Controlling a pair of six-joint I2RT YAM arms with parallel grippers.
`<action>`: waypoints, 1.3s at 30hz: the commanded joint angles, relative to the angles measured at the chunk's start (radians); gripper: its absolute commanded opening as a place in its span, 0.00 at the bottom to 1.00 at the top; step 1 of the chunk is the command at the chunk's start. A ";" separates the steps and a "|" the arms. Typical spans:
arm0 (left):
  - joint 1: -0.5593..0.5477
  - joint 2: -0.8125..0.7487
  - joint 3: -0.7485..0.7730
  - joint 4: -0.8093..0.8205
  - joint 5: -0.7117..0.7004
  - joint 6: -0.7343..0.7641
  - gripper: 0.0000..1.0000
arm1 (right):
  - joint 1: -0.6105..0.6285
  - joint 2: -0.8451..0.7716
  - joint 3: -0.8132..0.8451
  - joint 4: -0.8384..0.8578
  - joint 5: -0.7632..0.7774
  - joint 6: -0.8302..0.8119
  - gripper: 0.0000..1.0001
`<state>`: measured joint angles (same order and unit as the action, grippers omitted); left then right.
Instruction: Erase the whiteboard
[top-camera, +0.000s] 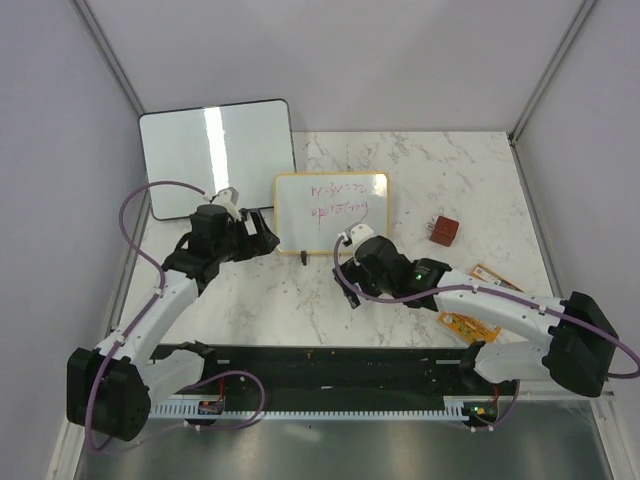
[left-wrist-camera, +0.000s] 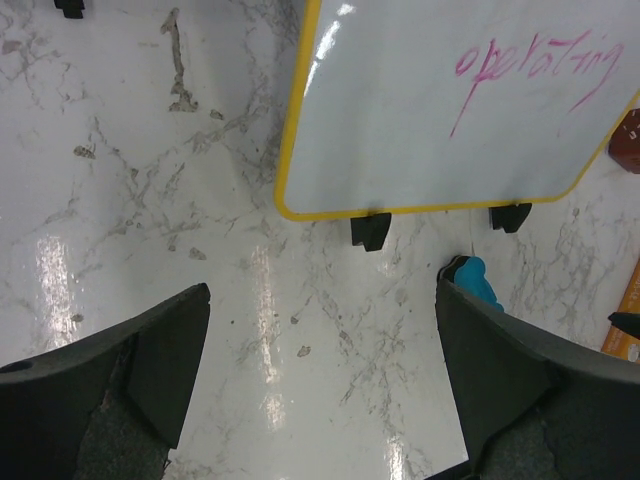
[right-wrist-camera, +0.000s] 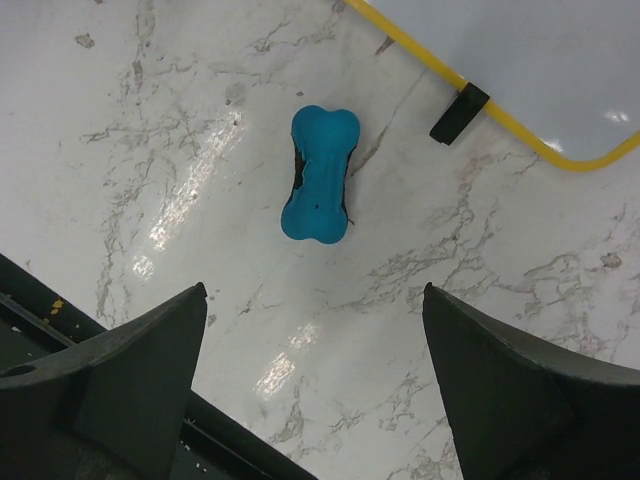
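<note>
The left gripper (left-wrist-camera: 320, 385) is shown with its fingers (left-wrist-camera: 140, 370) spread wide in the lower corners of the left wrist view, and only bare marble table (left-wrist-camera: 150, 150) is seen between them. Just above the right-hand finger, part of a blue bone-shaped piece (left-wrist-camera: 476, 280) is visible, the rest being hidden by that finger.

The whiteboard (left-wrist-camera: 450, 110) is found in the upper right of that view, yellow-framed, resting on black feet (left-wrist-camera: 370, 230), with pink handwriting (left-wrist-camera: 535, 65) across it.

The right gripper (right-wrist-camera: 320, 390) is likewise held wide apart and nothing is gripped. The blue piece lies alone on the marble at the centre of the right wrist view, above the gap between the fingers, near the board's lower corner but not touching it.

In the top view the whiteboard is placed at the middle of the table, with the left gripper beside its left edge and the right gripper just below its lower edge. A larger blank board (top-camera: 215, 155) is seen at upper left. To the right, well apart, a brown-red block (top-camera: 445, 230) and orange cards (top-camera: 465, 325) are noted.
</note>
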<state>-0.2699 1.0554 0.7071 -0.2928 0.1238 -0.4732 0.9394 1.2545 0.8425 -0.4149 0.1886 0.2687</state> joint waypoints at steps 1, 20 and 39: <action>0.003 -0.005 0.005 0.066 0.073 0.047 0.99 | 0.047 0.094 0.030 0.024 0.083 -0.006 0.94; 0.003 0.043 0.022 0.041 0.086 0.045 1.00 | 0.056 0.433 0.170 0.171 0.166 -0.045 0.74; 0.003 0.040 0.028 0.030 0.074 0.044 0.99 | -0.047 0.459 0.102 0.257 -0.001 -0.010 0.62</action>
<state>-0.2699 1.0988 0.7071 -0.2676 0.1867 -0.4629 0.9043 1.7142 0.9581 -0.2070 0.2581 0.2428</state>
